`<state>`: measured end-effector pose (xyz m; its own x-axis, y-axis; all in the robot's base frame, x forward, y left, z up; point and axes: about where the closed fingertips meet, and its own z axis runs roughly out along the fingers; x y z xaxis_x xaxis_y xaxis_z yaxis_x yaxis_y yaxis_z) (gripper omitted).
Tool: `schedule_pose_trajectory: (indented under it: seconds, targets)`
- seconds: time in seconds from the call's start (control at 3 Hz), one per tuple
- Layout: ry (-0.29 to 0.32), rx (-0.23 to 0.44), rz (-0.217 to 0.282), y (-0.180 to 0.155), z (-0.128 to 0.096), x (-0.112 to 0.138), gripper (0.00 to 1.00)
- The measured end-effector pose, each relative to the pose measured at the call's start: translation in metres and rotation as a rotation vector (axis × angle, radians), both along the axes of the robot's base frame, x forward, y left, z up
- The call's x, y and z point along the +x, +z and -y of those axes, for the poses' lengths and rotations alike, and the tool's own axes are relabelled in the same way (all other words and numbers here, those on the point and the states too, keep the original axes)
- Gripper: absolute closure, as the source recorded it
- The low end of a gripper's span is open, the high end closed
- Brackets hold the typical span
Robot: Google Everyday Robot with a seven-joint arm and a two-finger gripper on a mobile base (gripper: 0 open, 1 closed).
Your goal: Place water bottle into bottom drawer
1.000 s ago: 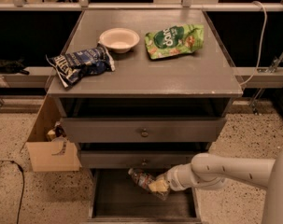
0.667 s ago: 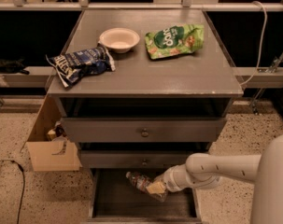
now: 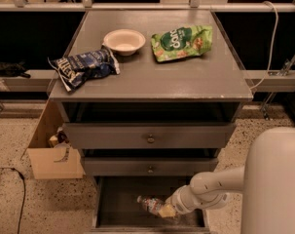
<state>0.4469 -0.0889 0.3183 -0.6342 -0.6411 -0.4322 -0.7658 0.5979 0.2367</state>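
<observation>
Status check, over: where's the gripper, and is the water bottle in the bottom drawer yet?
Gripper down inside open bottom drawer, shut on water bottle. Bottle low over drawer floor, contact unclear. Nothing in the way.

gripper (image 3: pixel 167 210) low in bottom drawer (image 3: pixel 119 204), hiding one end of water bottle (image 3: pixel 148 204), drawer front cut off by lower edge

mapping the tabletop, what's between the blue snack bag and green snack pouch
A round white bowl, camera view; end effector is at the grey bottom drawer.
</observation>
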Motion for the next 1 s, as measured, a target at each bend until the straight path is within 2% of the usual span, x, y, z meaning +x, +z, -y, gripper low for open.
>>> schedule_pose_trajectory:
  seconds: [0.67, 1.0]
  targets:
    - [-0.002, 0.027, -0.007, -0.011, 0.001, 0.0, 1.0]
    - [0.021, 0.083, 0.012, -0.02, 0.002, 0.009, 1.0]
